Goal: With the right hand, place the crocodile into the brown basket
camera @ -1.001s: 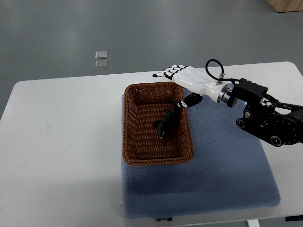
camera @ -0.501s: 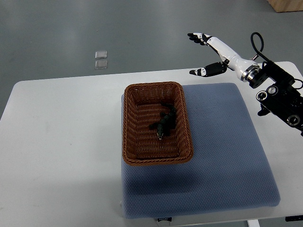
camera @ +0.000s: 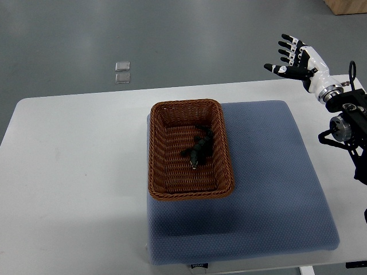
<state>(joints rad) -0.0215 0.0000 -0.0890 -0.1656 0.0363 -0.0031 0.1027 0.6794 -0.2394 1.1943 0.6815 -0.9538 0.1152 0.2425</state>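
my right hand (camera: pixel 300 59) up at two o'clock, fingers (camera: pixel 287 52) spread, empty. crocodile (camera: pixel 199 149) lies in the brown basket (camera: pixel 153 150) on the blue mat (camera: pixel 269 189); floor squares (camera: pixel 122 72) at eleven.

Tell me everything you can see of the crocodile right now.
The crocodile is a small, dark, nearly black toy, long and thin, slightly bent, with short stubs like legs at its sides. Which end is the head is too small to tell. It lies flat on the floor of the basket, right of centre, running diagonally from upper right to lower left, near the right wall. Only the basket touches it; the right hand is open, far off at upper right.
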